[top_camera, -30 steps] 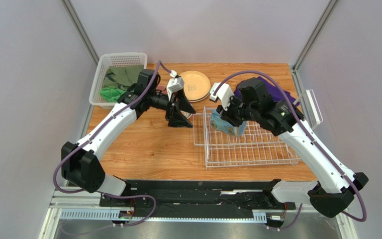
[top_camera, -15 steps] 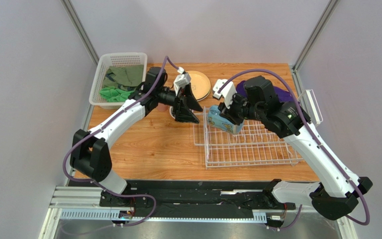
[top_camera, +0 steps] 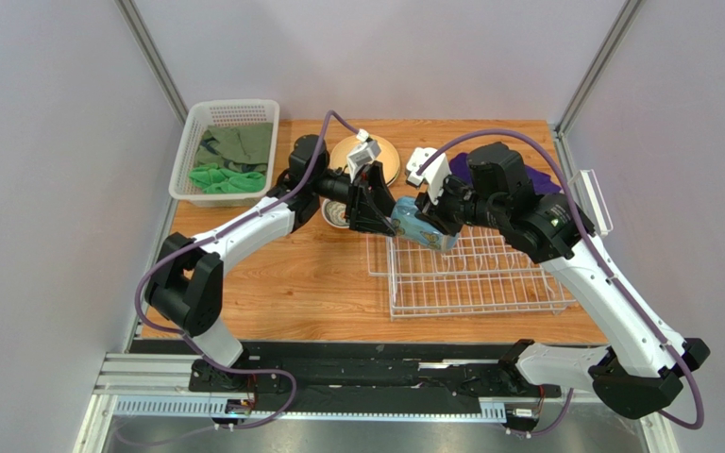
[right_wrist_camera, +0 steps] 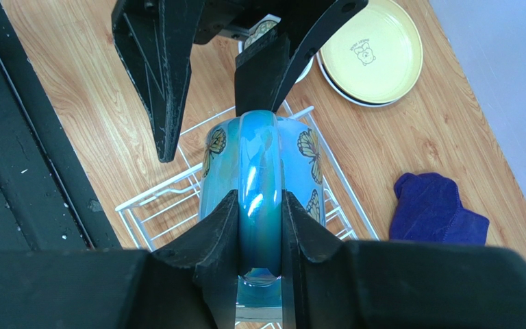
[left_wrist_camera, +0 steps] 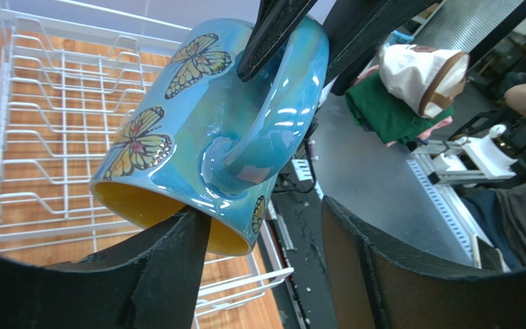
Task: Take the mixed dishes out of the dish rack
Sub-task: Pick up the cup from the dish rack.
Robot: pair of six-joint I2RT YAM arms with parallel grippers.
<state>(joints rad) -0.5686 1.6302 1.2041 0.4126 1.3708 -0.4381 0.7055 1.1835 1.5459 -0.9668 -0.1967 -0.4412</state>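
A blue butterfly mug (top_camera: 420, 229) with yellow inside hangs tilted over the far-left corner of the white wire dish rack (top_camera: 475, 278). My right gripper (top_camera: 432, 223) is shut on its handle, as the right wrist view shows (right_wrist_camera: 259, 205). My left gripper (top_camera: 383, 213) is open at the mug's mouth. In the left wrist view one finger (left_wrist_camera: 177, 253) touches the mug's (left_wrist_camera: 197, 123) yellow rim and the other stands apart outside. The rack (left_wrist_camera: 46, 137) holds no other dish. Cream-tan plates (top_camera: 382, 159) are stacked on the table behind. The pink tumbler is hidden.
A small patterned bowl (top_camera: 336, 215) sits on the table under my left arm. A purple cloth (top_camera: 538, 179) lies behind the rack. A white mesh basket (top_camera: 208, 118) with green cloths stands at the back left. Bare wood lies left of the rack.
My left gripper has swung right from beside the bowl to the mug's mouth. My right gripper has carried the mug slightly left and up, tilting it toward the left gripper.
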